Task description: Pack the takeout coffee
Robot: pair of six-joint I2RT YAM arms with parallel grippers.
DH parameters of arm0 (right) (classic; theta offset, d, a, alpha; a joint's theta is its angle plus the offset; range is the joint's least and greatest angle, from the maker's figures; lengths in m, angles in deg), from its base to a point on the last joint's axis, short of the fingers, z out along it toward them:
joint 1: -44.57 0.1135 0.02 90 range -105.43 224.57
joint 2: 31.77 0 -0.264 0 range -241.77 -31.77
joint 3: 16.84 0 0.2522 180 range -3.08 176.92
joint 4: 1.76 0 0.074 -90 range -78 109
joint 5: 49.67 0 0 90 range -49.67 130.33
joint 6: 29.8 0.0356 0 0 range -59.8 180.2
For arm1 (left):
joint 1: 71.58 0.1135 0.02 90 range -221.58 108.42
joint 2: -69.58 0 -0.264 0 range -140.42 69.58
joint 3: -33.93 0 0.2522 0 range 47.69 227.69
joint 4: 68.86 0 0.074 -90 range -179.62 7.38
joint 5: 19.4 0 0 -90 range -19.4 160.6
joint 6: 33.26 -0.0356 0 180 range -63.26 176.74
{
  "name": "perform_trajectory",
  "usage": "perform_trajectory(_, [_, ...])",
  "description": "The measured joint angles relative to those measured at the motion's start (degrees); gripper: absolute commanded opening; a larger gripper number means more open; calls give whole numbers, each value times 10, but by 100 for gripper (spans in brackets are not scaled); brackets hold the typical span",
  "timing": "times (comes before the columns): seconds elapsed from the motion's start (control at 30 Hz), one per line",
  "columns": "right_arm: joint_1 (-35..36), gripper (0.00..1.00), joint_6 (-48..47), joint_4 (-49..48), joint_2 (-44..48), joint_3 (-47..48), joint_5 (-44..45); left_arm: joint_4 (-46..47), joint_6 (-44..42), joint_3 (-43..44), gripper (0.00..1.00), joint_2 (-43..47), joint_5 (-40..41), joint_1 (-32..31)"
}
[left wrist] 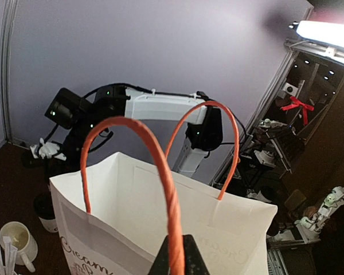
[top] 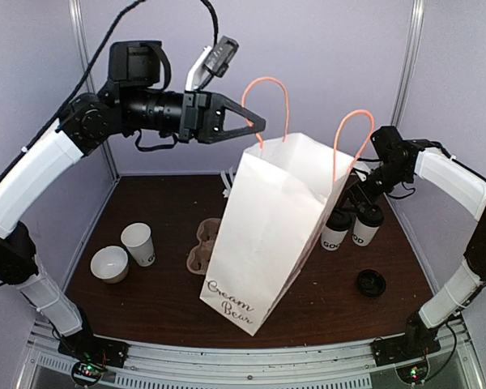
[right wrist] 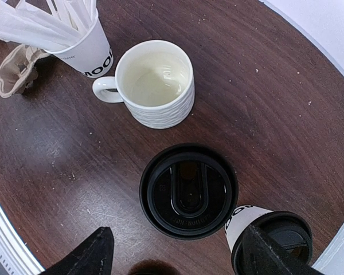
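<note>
L pincer [left wrist: 175,259] is clamped on one orange handle [left wrist: 160,172] of the paper bag [top: 267,227], holding it tilted above the counter [top: 162,304]. R pincer [right wrist: 176,232] gapes wide and empty, hanging right over one lidded cup [right wrist: 189,192]. The second lidded cup [right wrist: 272,232] stands just beside it; both sit on the counter right of the bag. Step in hand, prob.: reach for 1st cup. Next move needs: drop lower, fingers either side below the lid, squeeze w/o crushing the paper wall, lift clear of the neighbour, carry over the bag rim.
</note>
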State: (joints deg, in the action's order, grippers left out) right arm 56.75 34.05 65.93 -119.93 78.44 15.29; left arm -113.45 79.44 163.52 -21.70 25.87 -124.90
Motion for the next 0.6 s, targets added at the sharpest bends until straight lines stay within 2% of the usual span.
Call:
perform_trajectory(0.13, [-4, 81, 1, 0, 0, 0, 1, -11, -7, -36, 0, -44, -8, -3])
perform_trajectory(0.37, [-4, 81, 1, -6, 6, 0, 7, -40, -22, -36, 0, -140, -31, -18])
perform_trajectory(0.6, [-5, 81, -1, -13, 17, -1, 11, -41, -22, -27, 0, -170, -73, -38])
